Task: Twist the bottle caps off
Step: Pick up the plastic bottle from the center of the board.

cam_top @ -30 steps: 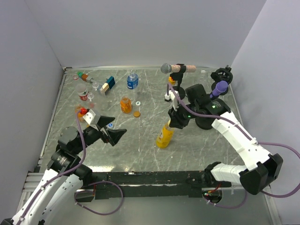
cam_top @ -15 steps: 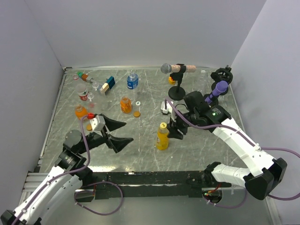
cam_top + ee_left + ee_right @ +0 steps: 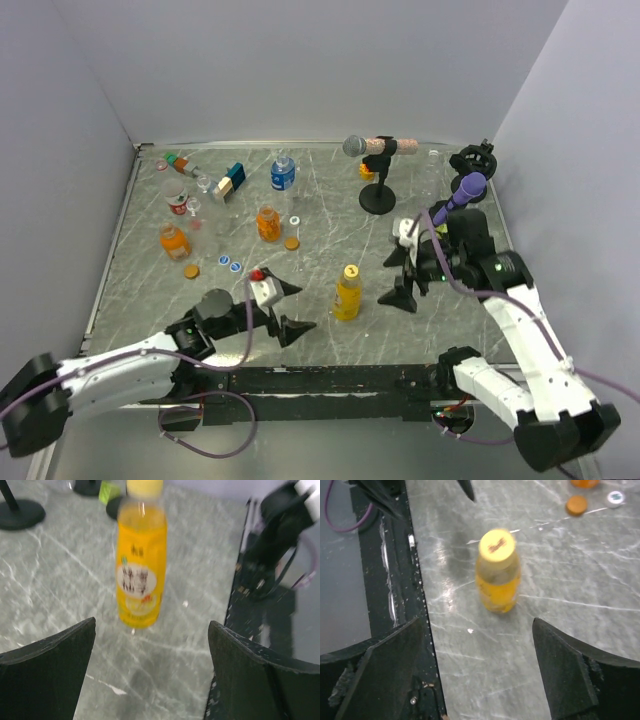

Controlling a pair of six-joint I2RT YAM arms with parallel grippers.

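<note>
The tall yellow bottle (image 3: 348, 296) stands upright near the table's front middle with its yellow cap (image 3: 350, 271) on. Nothing touches it. My left gripper (image 3: 296, 308) lies low just left of it, open and empty, and the bottle (image 3: 140, 570) stands ahead of its fingers (image 3: 50, 660). My right gripper (image 3: 396, 277) is open just right of the bottle, looking down on the cap (image 3: 496, 545). Farther back stand a squat orange bottle (image 3: 267, 222), another orange one (image 3: 173, 240) and a blue-labelled bottle (image 3: 283, 173). Loose caps lie about: orange (image 3: 291, 242), white (image 3: 295, 219), blue (image 3: 224, 261).
A microphone on a black round stand (image 3: 377, 199) is at the back right, with a purple microphone (image 3: 466, 188) beside it. Coloured blocks (image 3: 232, 178) and a clear bottle (image 3: 176, 194) sit at the back left. The black base rail (image 3: 330, 380) runs along the near edge.
My right gripper has opened off the yellow bottle and drawn back to the right. The bottle went from tilted to upright. My left arm swung right and low toward it.
</note>
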